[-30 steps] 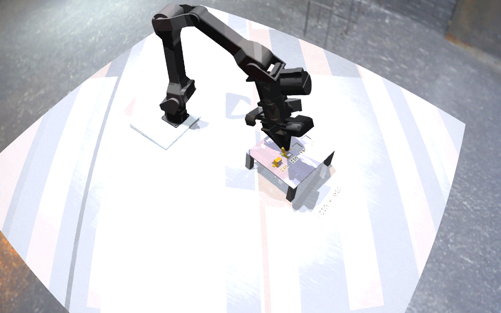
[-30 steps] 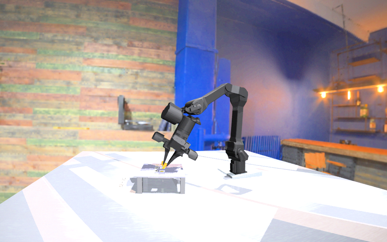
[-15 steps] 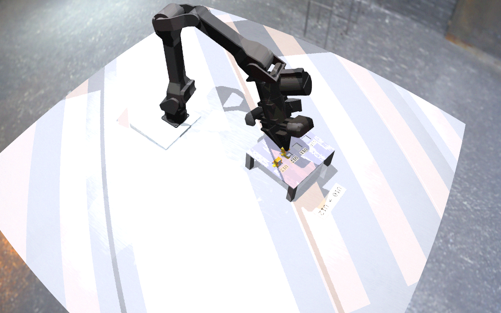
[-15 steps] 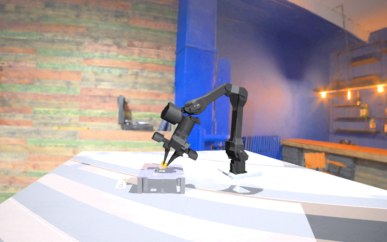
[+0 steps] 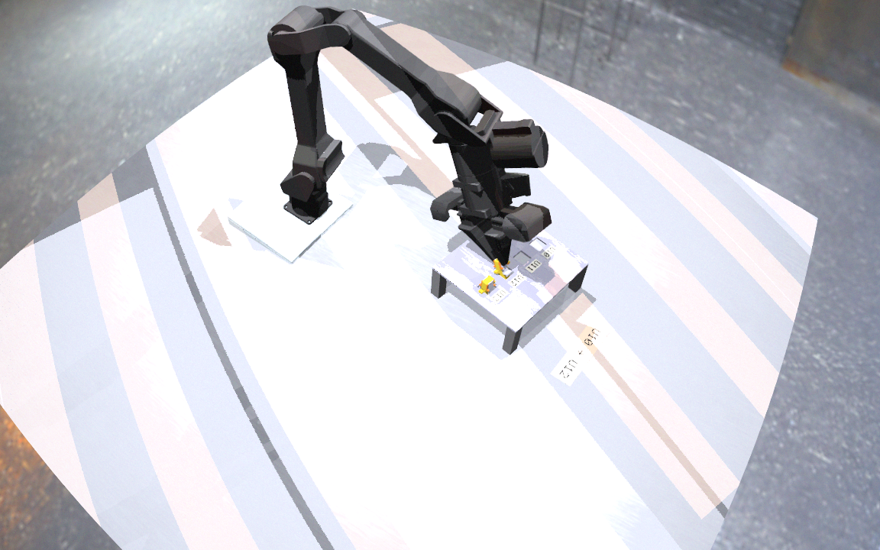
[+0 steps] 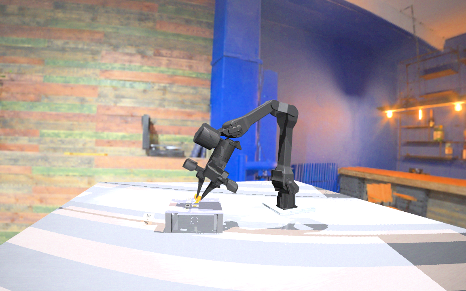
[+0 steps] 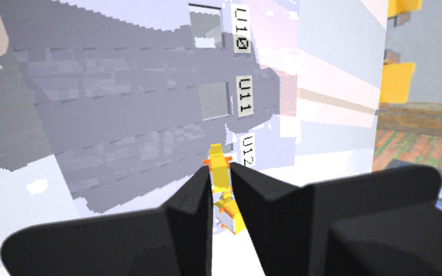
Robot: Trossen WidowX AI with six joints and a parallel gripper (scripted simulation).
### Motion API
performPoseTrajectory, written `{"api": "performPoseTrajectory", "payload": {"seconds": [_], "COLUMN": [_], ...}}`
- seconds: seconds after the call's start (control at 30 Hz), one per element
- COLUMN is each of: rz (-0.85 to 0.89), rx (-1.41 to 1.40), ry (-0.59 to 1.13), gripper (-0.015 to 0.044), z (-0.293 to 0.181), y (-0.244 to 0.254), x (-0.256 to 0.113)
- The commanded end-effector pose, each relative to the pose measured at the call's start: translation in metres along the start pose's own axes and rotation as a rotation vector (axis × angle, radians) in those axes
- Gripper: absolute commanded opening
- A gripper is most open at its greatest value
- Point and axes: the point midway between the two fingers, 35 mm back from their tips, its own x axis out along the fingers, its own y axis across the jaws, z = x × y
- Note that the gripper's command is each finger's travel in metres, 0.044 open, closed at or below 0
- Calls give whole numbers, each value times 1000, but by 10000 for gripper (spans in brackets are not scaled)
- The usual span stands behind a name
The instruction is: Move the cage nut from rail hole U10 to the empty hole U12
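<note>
Gripper (image 5: 499, 260) (image 6: 199, 197) (image 7: 220, 172): grasping yellow nut (image 5: 499, 268) (image 6: 198, 198) (image 7: 220, 177) | wrist shows U10 hole (image 7: 206, 28) vacant; exterior doesn't

Beside the printed U12 label, a small yellow cage nut (image 5: 499, 267) (image 6: 198, 198) (image 7: 219, 174) with orange side tabs is pinched, tilted, at the square hole U12 (image 7: 227, 147), which it partly covers. Farther from that label, the square hole U10 (image 7: 206, 28) is open.

Two yellow cage nuts (image 5: 499, 268) (image 7: 220, 174), four hole labels (image 5: 532, 266) (image 7: 245, 96), one robot arm (image 5: 410, 72) (image 6: 284, 142).
</note>
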Motion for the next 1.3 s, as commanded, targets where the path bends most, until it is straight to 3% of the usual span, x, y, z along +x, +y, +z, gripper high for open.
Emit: {"api": "performPoseTrajectory", "payload": {"seconds": [0.0,1.27], "rz": [-4,31], "rx": [6,6], "ry": [-2,1], "gripper": [31,31], "z": [1,2], "y": [-2,-3], "x": [0,0]}}
